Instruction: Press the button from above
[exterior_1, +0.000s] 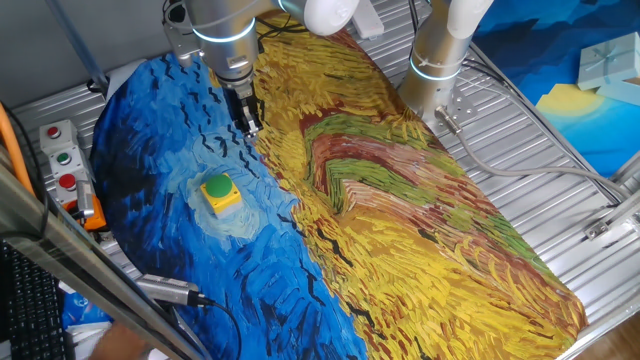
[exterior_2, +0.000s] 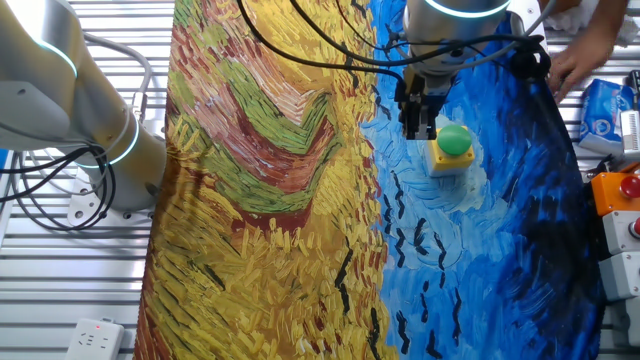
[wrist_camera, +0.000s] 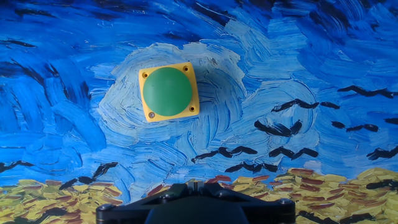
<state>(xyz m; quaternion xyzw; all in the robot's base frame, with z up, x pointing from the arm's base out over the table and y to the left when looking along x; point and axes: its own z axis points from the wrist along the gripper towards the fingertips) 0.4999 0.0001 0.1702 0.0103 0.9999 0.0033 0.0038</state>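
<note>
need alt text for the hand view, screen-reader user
Seen from directly above, a round green button on a square yellow base sits untouched on a cloth printed with swirling blue brushstrokes and black bird shapes. A yellow painted band crosses the bottom, where the dark edge of the robot hand shows.

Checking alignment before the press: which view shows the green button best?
The hand view: the button is seen from above, whole and unobstructed. One fixed view shows it small; the other shows it beside the tool.
</note>
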